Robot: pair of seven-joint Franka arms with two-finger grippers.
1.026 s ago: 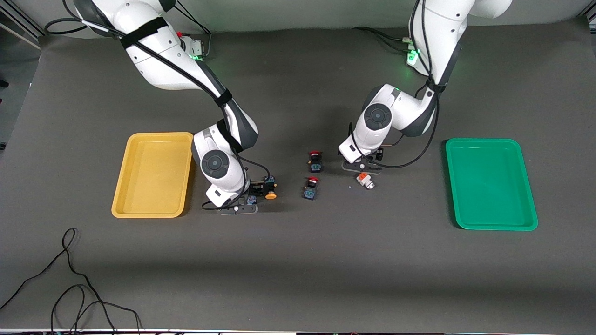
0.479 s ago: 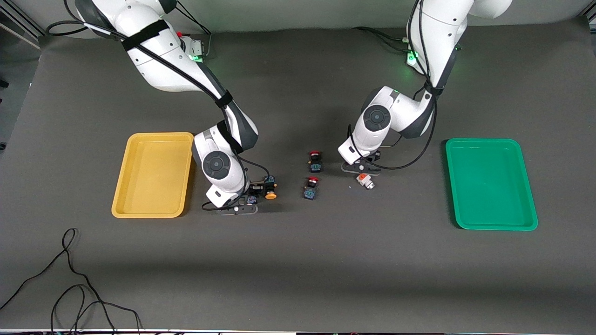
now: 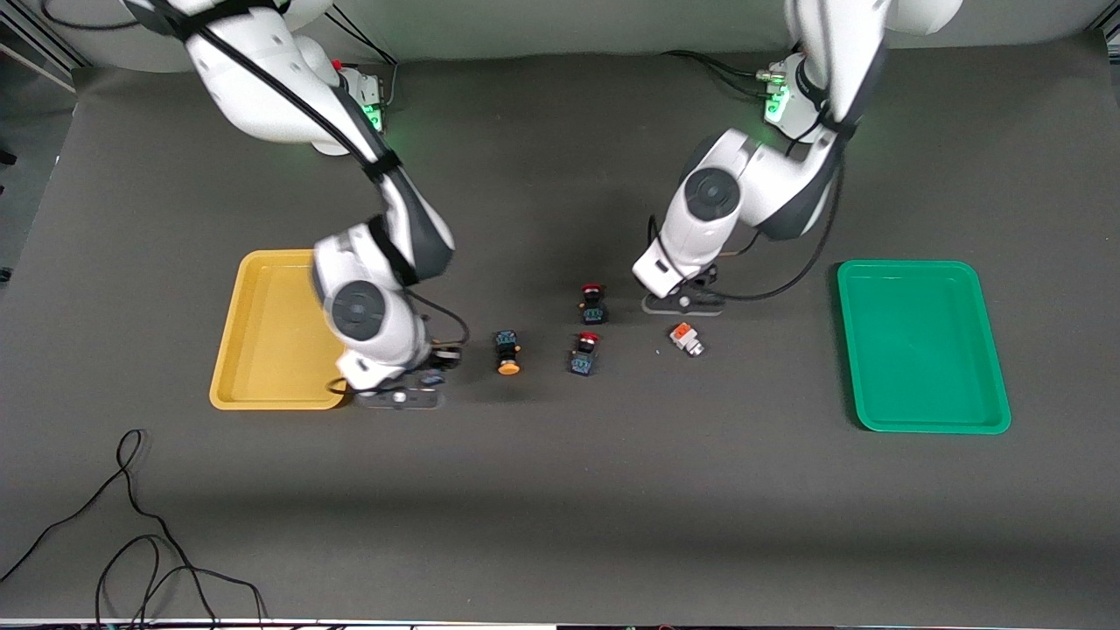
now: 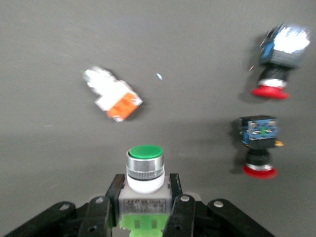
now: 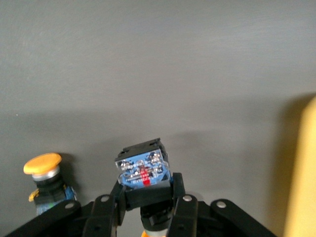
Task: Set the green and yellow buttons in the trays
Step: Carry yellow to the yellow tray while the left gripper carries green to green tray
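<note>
White arms (image 3: 262, 79) with grey joints; black cables; green lights.

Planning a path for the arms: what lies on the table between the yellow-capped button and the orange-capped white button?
In the front view, two red-capped buttons stand between the yellow-capped button and the orange-capped white button.

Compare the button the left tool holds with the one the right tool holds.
The left tool grips a white-bodied button with a green cap; the right tool grips a black-and-blue-bodied button, its cap mostly hidden. Both are clamped between closed fingers.
</note>
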